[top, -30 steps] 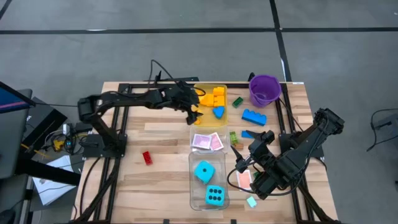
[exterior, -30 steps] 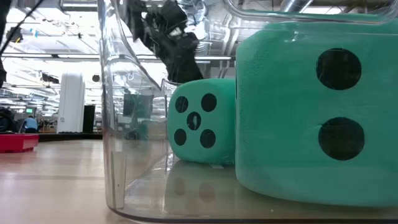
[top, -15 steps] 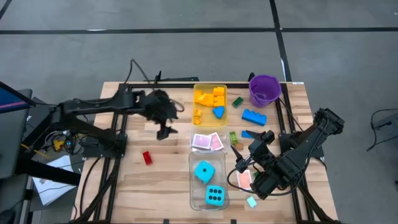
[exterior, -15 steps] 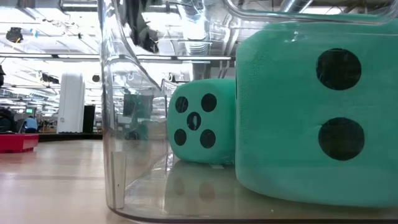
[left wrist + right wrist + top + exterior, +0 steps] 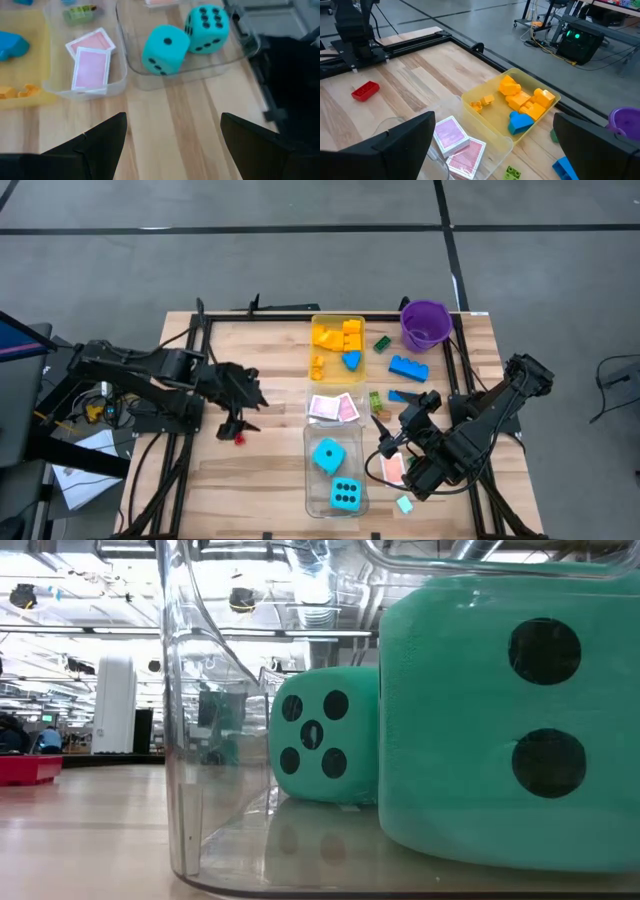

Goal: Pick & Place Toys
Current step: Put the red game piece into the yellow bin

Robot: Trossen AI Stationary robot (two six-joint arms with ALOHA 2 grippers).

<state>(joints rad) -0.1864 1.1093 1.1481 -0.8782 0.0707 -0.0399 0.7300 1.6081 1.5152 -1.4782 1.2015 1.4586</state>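
High view: I have the left gripper [image 5: 236, 427] over the bare wood on the left part of the table [image 5: 270, 480], fingers spread with nothing between them, just beside the red brick [image 5: 238, 438]. The right gripper [image 5: 383, 442] sits just right of the table's middle, fingers wide apart and empty, over a pink-backed card [image 5: 394, 468] lying on the wood. Yellow tray [image 5: 325, 323] at the far middle holds yellow and orange bricks [image 5: 345, 338] plus 1 blue piece [image 5: 351, 360]. Next to it, the small clear tray [image 5: 334, 420] holds 2 pink-backed cards [image 5: 333, 407]. The long clear tray [image 5: 312, 485] holds 2 cyan dice [image 5: 328, 455]. Purple bucket [image 5: 425, 324] at the far right corner, a blue brick [image 5: 408, 367] and a green brick [image 5: 382, 343] near it on the table.

Low view: I see the clear tray wall up close and both dice [image 5: 505, 715] inside it, the near one filling the right half, and the red brick at the left edge. No gripper in this view.

Left wrist view: both dark fingers [image 5: 100, 137] stand well apart, bare wood between them. Beyond: dice [image 5: 166, 50] in the clear tray, 2 cards [image 5: 90, 67] in the small tray.

Right wrist view: fingers [image 5: 402, 137] wide apart, nothing held. I see the yellow tray [image 5: 485, 112] with its bricks, the cards [image 5: 450, 134], the red brick [image 5: 365, 91] far off on the wood.
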